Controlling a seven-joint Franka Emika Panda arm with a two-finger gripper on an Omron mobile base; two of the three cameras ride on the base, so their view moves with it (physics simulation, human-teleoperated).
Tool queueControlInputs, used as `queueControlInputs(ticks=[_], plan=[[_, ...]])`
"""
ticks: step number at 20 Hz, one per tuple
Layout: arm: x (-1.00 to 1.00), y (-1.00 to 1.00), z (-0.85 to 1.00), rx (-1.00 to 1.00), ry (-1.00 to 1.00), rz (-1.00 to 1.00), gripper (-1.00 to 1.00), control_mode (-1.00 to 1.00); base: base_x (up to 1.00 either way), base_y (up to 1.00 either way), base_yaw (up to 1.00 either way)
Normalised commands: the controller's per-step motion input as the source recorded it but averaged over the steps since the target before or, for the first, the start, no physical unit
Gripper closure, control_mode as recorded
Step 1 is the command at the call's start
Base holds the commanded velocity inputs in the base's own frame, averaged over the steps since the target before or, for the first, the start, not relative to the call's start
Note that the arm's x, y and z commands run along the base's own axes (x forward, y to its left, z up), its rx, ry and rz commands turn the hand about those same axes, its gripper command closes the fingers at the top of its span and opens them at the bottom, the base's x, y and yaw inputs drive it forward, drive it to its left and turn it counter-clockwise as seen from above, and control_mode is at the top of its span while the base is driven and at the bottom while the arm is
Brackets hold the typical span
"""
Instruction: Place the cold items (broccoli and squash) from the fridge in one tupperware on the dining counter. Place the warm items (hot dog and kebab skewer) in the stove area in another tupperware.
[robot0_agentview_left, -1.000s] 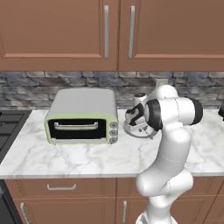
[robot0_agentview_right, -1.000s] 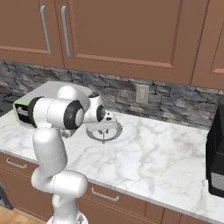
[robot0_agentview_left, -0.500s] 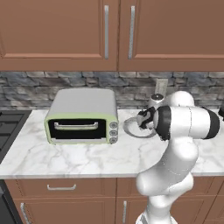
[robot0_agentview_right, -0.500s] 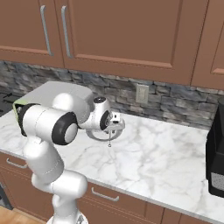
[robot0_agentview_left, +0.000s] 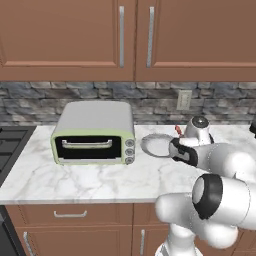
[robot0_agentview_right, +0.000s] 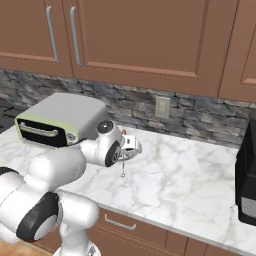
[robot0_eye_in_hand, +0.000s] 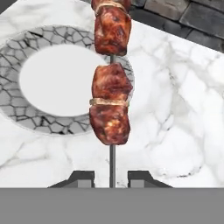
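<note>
The end effector (robot0_eye_in_hand: 112, 177) is clamped tight on the kebab skewer (robot0_eye_in_hand: 110, 74), gripping its thin metal stick with the meat chunks riding above the marble table (robot0_agentview_left: 95, 177). It hangs over the right rim of a round plate (robot0_eye_in_hand: 57, 81) (white centre, cracked-stone border) beside the toaster oven (robot0_agentview_left: 94, 132), towards the table's back edge; whether the meat touches the plate is hard to tell.
</note>
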Motion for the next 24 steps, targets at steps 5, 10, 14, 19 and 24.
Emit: queueControlInputs(ticks=[5, 10, 14, 19, 24], plan=[[-0.86, -0.01, 0.69, 0.0, -0.02, 0.0, 1.0, -1.0, 0.0, 0.0, 0.0], [-0.83, 0.0, 0.86, 0.0, 0.05, 0.0, 1.0, -1.0, 0.0, 0.0, 0.0], [-0.53, 0.06, 0.89, -0.1, 0.22, 0.09, 1.0, -1.0, 0.0, 0.0, 0.0], [-0.57, 0.01, 0.69, -0.05, 0.14, 0.08, 1.0, -1.0, 0.0, 0.0, 0.0], [-0.37, 0.0, 0.39, 0.0, 0.07, 0.05, 1.0, 1.0, -0.25, 0.0, 0.03]])
